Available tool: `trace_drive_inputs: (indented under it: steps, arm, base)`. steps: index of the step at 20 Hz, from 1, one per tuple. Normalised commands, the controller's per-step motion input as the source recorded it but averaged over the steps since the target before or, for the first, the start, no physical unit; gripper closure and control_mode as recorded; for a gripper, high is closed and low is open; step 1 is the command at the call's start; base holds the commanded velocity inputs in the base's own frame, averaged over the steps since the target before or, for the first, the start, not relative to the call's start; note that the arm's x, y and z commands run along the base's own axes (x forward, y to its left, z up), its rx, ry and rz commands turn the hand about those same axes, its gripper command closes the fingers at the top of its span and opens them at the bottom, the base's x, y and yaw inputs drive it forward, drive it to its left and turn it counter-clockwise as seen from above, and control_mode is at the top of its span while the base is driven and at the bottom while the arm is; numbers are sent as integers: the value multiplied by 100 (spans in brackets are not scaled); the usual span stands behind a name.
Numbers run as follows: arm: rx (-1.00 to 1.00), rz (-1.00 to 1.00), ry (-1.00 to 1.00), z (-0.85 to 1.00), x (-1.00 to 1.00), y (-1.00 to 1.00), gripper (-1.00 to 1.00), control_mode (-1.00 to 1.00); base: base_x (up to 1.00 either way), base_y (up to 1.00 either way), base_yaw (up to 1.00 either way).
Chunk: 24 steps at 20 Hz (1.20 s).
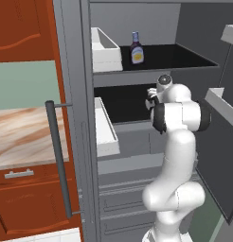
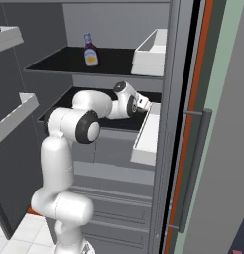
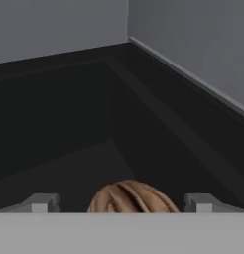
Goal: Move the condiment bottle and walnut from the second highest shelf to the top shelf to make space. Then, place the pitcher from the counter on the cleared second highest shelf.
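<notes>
Left base view: I see the bottle (image 1: pixel 136 48) upright on the top shelf (image 1: pixel 184 57), beside a white bin (image 1: pixel 105 51). My arm reaches into the second shelf (image 1: pixel 125 101) below.

Right base view: same bottle up top, near the front; gripper (image 2: pixel 142 104) is over the second shelf's right end, next to a white door bin (image 2: pixel 148 135).

Hand view: jaws spread wide, walnut (image 3: pixel 131 198) sits btwn the fingertips (image 3: pixel 42 202), not gripped, on the black board.
</notes>
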Motion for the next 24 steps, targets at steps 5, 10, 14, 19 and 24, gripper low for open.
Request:
trace_drive_inputs:
  steps: [5,10,14,19,24]
  arm:
    - [0,0,0,-26,19,-4,100,-100]
    - [0,-1,4,-42,-5,0,100,-100]
    - [0,0,4,-57,-29,0,100,-100]
    - [0,0,-1,-47,-40,6,100,-100]
    - [0,0,-13,-9,-80,21,100,-100]
  base:
    - [0,0,0]
    - [0,0,0]
    - [0,0,0]
    - [0,0,0]
    - [0,0,0]
